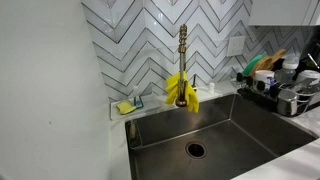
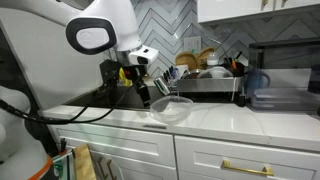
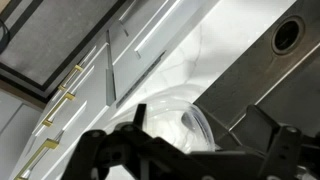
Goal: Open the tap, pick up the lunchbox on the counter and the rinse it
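Your hand point(image 2: 145, 97) hangs released, jaws wide, just beside the lunchbox on the counter point(image 2: 225, 118); contact is hard to make out. In the wrist view its dark fingers point(image 3: 100, 150) cut off the lunchbox's near edge. The tap point(image 1: 183, 48), yellow gloves point(image 1: 181, 90) draped, stands behind the steel sink point(image 1: 235, 128).

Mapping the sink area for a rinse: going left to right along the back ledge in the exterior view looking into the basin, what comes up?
sponge → tap → dish rack
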